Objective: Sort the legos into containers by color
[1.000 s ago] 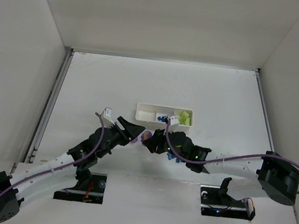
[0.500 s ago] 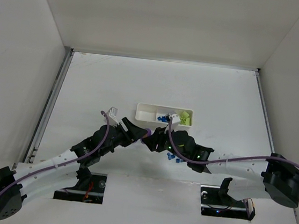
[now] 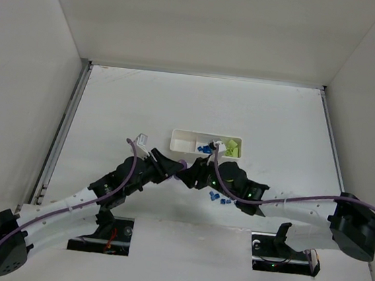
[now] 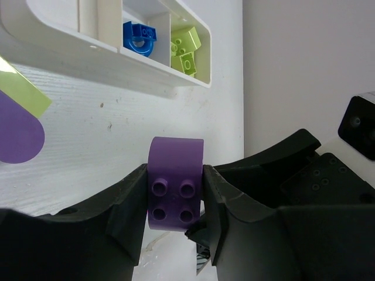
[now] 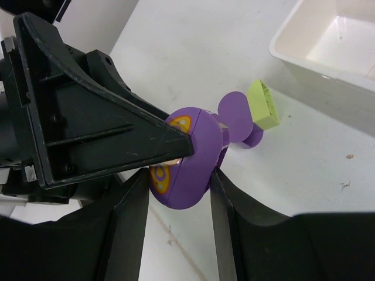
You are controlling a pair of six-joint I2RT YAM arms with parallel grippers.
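A rounded purple lego point(image 4: 175, 190) with four studs is clamped between my left gripper's point(image 4: 174, 171) black fingers, well above the table. It also shows in the right wrist view point(image 5: 190, 158), with an orange mark. My right gripper point(image 5: 179, 175) has its jaws closed on its lower end too. In the top view both grippers, left point(image 3: 171, 166) and right point(image 3: 192, 173), meet below the white tray point(image 3: 181, 134). The tray's middle compartment holds a dark-blue brick point(image 4: 139, 38). Its right one holds yellow-green blocks point(image 4: 186, 50). Its left one looks empty.
A purple disc point(image 5: 237, 116) with a yellow-green piece point(image 5: 262, 104) lies on the table between the grippers and the tray point(image 5: 287, 50). Loose dark-blue bricks point(image 3: 217, 198) lie beside the right forearm. White walls enclose the table on three sides.
Both grippers have barely moved sideways. My left gripper closed on the purple piece; my right gripper kept hold of it. The loose blue bricks are now uncovered.
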